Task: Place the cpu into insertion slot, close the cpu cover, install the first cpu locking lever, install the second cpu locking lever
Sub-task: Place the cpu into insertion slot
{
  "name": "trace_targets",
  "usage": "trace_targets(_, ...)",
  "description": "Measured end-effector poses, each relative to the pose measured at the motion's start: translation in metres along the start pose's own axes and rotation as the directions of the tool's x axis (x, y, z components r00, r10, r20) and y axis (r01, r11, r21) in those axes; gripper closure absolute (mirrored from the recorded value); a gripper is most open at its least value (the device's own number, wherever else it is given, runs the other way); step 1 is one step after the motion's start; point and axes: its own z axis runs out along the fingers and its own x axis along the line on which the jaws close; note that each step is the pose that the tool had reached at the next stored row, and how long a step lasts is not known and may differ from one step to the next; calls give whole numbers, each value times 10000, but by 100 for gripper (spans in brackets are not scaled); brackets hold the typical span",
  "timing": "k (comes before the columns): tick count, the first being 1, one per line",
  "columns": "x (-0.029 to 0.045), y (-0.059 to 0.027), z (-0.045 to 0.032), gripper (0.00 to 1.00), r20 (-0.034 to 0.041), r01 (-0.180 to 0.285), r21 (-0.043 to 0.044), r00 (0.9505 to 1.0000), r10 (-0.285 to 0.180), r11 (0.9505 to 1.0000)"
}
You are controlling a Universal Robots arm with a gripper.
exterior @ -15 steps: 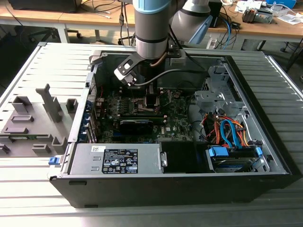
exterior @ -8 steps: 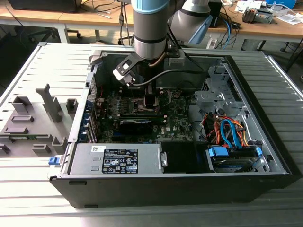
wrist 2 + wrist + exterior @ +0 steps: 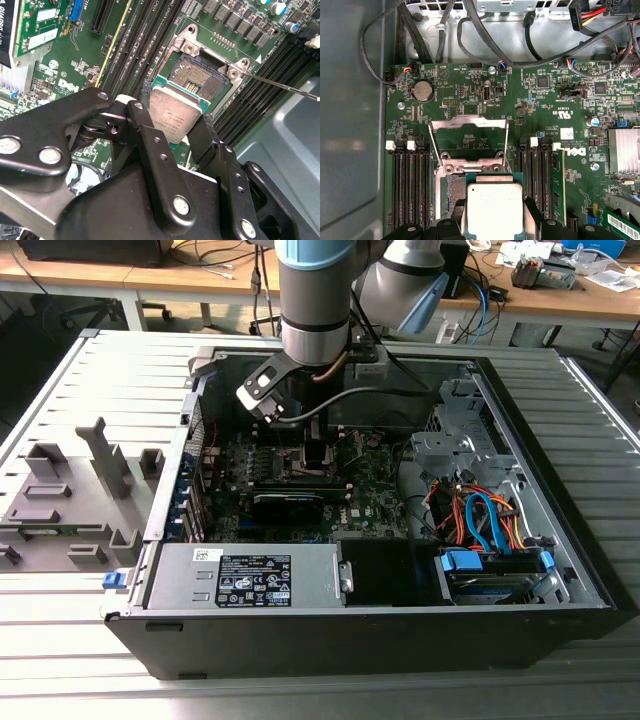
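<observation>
Hand (image 3: 172,121) grips flat silvery square cpu (image 3: 172,112) near dark insertion slot (image 3: 198,75).

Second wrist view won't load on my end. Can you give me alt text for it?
The gripper holds the cpu between its black fingers, silvery top showing, at the edge of the open insertion slot, whose contact field is bare. A thin locking lever sticks out from the slot's corner.

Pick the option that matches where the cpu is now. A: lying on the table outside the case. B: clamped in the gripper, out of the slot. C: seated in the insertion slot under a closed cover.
B: the gripper holds the cpu by its edges, and the insertion slot beyond it is bare, cpu cover raised.
</observation>
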Motion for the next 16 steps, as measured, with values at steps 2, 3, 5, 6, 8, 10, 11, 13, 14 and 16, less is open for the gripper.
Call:
trace_targets(2,1,0,1,46,0,0,0,10000,0,10000)
trace_targets(3,3,0,2,46,-1,-1,-1,10000,1,10000)
trace_targets(5,8,0,6,46,-1,-1,0,10000,1,10000)
trace_targets(6,11,-1,10,46,0,-1,-1,10000,1,10000)
trace_targets(8,13,-1,12,46,0,-1,0,10000,1,10000)
trace_targets(10,16,-2,14,46,-1,-1,0,10000,1,10000)
trace_targets(11,22,-5,21,46,0,0,0,10000,0,10000)
trace_targets(13,25,-8,27,46,0,0,0,10000,0,10000)
trace_targets(14,25,-9,28,46,0,0,0,10000,0,10000)
trace_targets(16,25,-9,30,46,0,0,-1,10000,0,10000)
